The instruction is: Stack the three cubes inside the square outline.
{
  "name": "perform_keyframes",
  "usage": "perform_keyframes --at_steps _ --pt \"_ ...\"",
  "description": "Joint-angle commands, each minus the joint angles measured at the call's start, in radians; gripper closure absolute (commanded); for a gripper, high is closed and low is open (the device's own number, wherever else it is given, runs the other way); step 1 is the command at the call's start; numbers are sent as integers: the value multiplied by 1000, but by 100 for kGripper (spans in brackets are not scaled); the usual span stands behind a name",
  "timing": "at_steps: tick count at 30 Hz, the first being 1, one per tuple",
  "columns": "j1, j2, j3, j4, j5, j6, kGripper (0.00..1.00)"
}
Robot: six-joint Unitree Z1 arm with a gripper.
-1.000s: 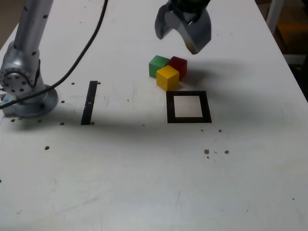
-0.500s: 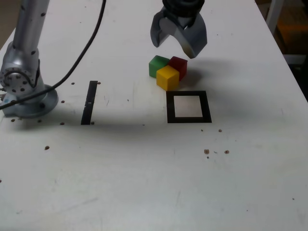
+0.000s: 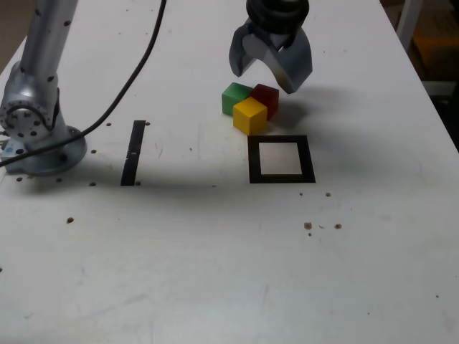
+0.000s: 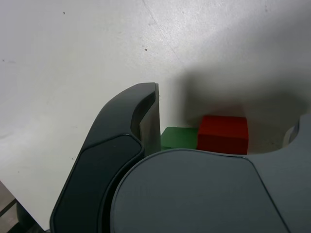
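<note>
- Fingers (image 3: 271,72): spread wide, nothing between them, hanging above the worktop (image 3: 215,272) with tips pointing down.
- Green cube (image 3: 235,97), red cube (image 3: 265,98), yellow cube (image 3: 250,115): clustered on the worktop just below the fingers in the exterior view, sides touching, none stacked. Green and red sit side by side nearest the fingertips; yellow lies on the far side of that pair from the fingers.
- Square outline (image 3: 281,159): black frame with white centre, beyond the yellow cube from the fingers, close to it but apart; nothing inside.
- Straight black strip (image 3: 133,152): well off to the exterior view's left of the fingers.
- Arm base (image 3: 32,122) with black cable (image 3: 122,86): exterior view only, at its left edge.
- Wrist view: one dark finger (image 4: 146,116) close up, with the green cube (image 4: 179,138) and red cube (image 4: 223,134) beyond it; yellow cube, outline and strip are hidden behind the gripper body.
</note>
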Motion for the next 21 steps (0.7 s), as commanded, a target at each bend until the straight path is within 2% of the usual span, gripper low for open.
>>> perform_keyframes --at_steps 1,6,21 --pt "1 2 6 -5 -15 -1 0" --pt "1 1 18 -17 -43 -6 0" --pt "1 -6 56 -63 -56 -7 0"
